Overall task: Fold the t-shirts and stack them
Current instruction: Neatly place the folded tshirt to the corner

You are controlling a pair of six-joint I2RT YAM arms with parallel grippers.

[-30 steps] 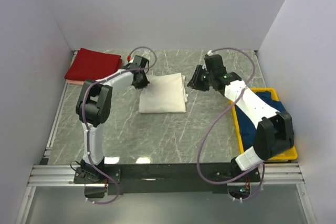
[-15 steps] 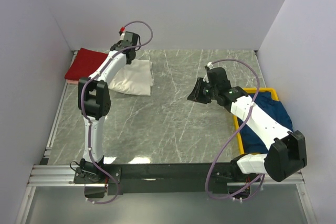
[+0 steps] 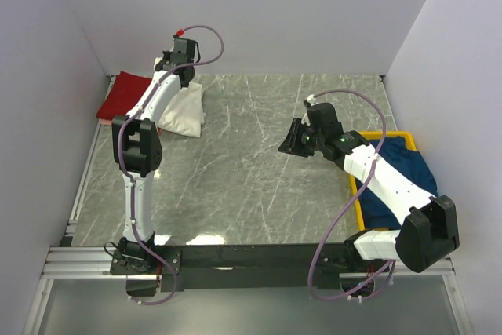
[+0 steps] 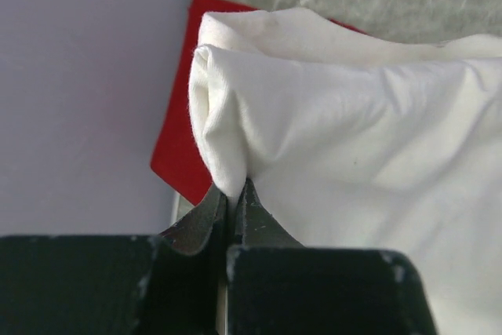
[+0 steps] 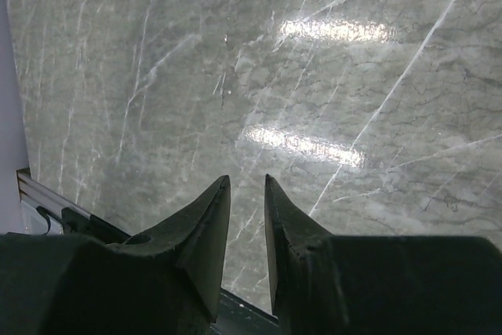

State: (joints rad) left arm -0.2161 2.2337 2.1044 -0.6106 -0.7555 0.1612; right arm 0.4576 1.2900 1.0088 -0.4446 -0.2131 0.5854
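Observation:
The folded cream t-shirt (image 3: 182, 112) hangs tilted at the back left, its lower edge on the table. My left gripper (image 3: 179, 74) is shut on its top fold. In the left wrist view the cloth (image 4: 353, 139) is pinched between the shut fingertips of the left gripper (image 4: 233, 194). The folded dark red t-shirt (image 3: 124, 96) lies just behind and left of it (image 4: 174, 151). A navy blue t-shirt (image 3: 401, 172) lies in the yellow bin. My right gripper (image 3: 289, 140) hovers open and empty right of centre, with bare marble under the right gripper (image 5: 245, 182).
The yellow bin (image 3: 390, 134) stands at the right edge of the marble table (image 3: 251, 178). White walls close the back and both sides. The left wall is close to the red t-shirt. A metal rail (image 3: 85, 182) runs along the table's left edge.
My left gripper has carried the cream t-shirt from the table's middle to the back left, beside the red t-shirt. My right gripper has moved only slightly nearer.

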